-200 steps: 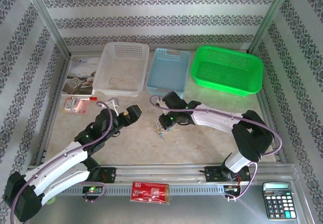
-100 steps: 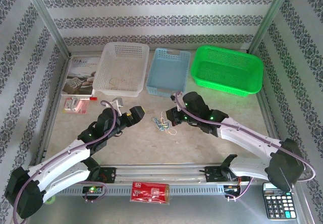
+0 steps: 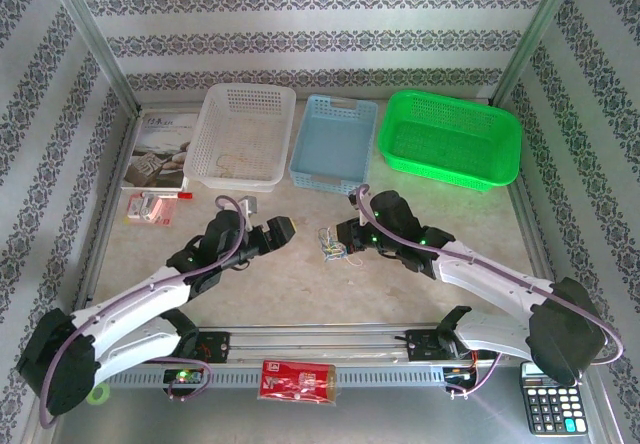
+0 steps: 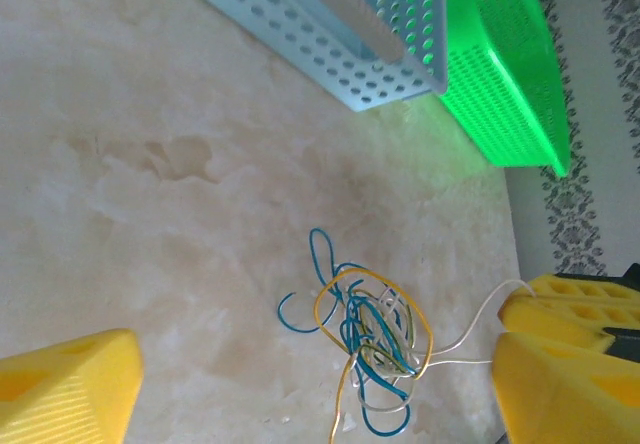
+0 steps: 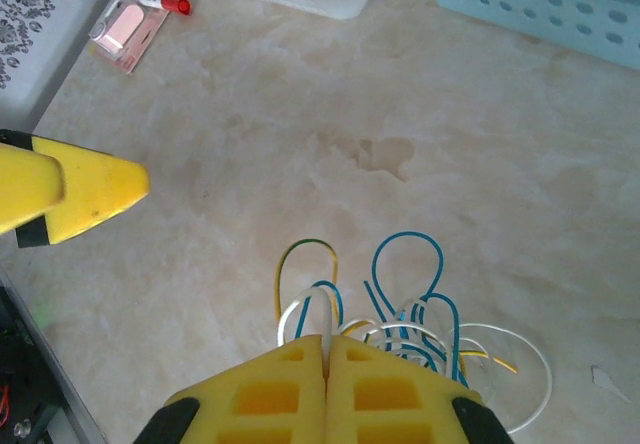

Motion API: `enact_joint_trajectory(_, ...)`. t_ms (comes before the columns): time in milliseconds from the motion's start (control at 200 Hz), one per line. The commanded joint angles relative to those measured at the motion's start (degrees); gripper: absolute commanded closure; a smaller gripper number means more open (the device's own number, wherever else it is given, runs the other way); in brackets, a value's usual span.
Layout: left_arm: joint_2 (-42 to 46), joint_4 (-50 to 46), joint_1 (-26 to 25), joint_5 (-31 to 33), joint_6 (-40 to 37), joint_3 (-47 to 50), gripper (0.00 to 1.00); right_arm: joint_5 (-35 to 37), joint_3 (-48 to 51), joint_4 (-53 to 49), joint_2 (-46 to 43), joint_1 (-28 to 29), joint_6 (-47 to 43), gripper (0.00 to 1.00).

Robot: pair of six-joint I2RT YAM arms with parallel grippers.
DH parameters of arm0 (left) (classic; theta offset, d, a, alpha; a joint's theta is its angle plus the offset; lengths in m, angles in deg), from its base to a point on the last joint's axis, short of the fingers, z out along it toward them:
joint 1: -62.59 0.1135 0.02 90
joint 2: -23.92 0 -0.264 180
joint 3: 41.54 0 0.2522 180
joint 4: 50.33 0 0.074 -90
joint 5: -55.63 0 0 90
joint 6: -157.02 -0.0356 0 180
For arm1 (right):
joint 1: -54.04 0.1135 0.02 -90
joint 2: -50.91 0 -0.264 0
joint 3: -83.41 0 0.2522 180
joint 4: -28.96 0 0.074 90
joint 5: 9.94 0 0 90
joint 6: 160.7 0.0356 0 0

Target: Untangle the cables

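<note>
Counting one small tangle of very thin yellow, white and blue-green cables, hanging from the right tool over the middle of the beige, marbled tabletop, just in front of the baskets and between the two tools; failing to count single strands inside the knot. Counting two yellow-fingered tools on two white-and-black arms trailing purple wires. Left tool standing wide, its fingers framing the cables from either side in the left wrist view, and from above hovering near the tangle without touching it. Right tool pressing narrow with no gap, pinching a white strand of the cables at the seam of its fingertips, blue-green and yellow loops spilling out just ahead of it. Counting three perforated plastic baskets standing side by side along the far edge: one white basket on the left, one pale blue basket in the middle, one bright green basket on the right. Counting one printed booklet beside the white basket, one small pink-and-white packet in front of it, one red packet on the near metal rail and one dark calculator at the near right corner. Noting faint darker stains on the tabletop, grey-and-white striped wallpaper with floral bands enclosing three sides, and bare metal posts rising at the corners.
</note>
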Motion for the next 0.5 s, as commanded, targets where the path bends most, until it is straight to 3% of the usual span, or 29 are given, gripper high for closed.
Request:
enact_joint_trajectory(0, -2.34, 4.18, 0.5, -3.42, -1.15, -2.46, 0.19, -0.86, 0.84, 2.44, -1.31, -0.48, 0.99, 1.0)
enact_joint_trajectory(160, -5.72, 6.41, 0.3, -4.43, -0.77, -4.45, 0.28, -0.94, 1.62, 2.24, -2.18, -1.23, 0.52, 1.0)
enact_joint_trajectory(495, -7.54, 8.89, 0.0, -3.11, 5.61, -10.8, 0.22, -4.52, 4.32, 2.77, -5.11, -7.83, -0.24, 1.0)
